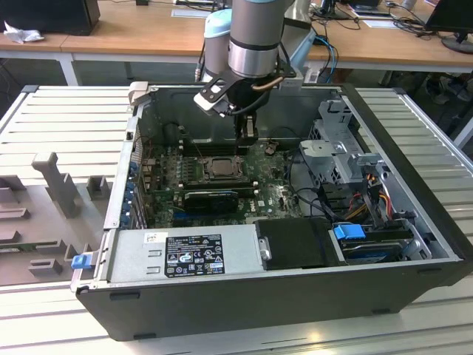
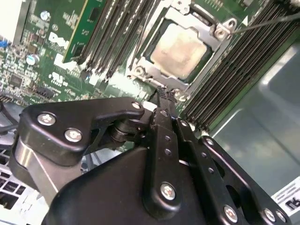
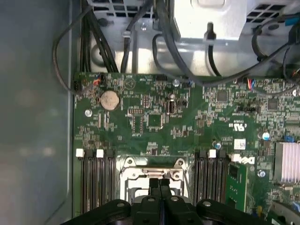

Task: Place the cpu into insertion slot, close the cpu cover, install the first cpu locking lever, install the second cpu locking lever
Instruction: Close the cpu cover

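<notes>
Now the gripper hangs inside the open computer case, jaws together, just beside the seated cpu.

Exterior view: the case lies on a slatted grey table, and the gripper points down at the green motherboard, just on the far side of the insertion slot. Second wrist view: the cpu lies flat in the slot, its pale top showing through the window of the cpu cover, which lies down around it. The jaws meet with nothing seen between them, right at the cover's edge; whether they touch it I cannot tell. A thin metal lever runs from one cover corner over the memory slots. First wrist view: the gripper sits over the cover's edge, and a coin battery lies well apart.
</notes>
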Motion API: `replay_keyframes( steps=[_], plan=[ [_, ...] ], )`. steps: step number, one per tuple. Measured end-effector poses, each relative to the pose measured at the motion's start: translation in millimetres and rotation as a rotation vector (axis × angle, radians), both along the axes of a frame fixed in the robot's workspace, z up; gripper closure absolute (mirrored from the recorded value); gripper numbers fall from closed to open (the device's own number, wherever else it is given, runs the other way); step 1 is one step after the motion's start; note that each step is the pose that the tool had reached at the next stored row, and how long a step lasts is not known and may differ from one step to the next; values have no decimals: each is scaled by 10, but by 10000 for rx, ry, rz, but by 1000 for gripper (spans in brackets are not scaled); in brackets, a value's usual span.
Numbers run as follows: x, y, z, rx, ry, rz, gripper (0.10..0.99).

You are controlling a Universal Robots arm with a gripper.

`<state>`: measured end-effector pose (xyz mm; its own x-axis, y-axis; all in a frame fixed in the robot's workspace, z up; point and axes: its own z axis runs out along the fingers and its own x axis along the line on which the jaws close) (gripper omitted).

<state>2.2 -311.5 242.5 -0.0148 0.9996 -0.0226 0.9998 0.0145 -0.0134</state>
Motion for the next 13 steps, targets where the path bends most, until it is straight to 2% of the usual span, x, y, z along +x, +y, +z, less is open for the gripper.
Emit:
replay_keyframes(
  steps=[3,5,6,13],
  plan=[
    [-50,0,-62,17,-1,24,980],
    [-155,0,-71,18,-1,33,980],
    [-181,0,-71,18,-1,34,980],
    [-233,0,-71,18,-1,35,980]
  ],
)
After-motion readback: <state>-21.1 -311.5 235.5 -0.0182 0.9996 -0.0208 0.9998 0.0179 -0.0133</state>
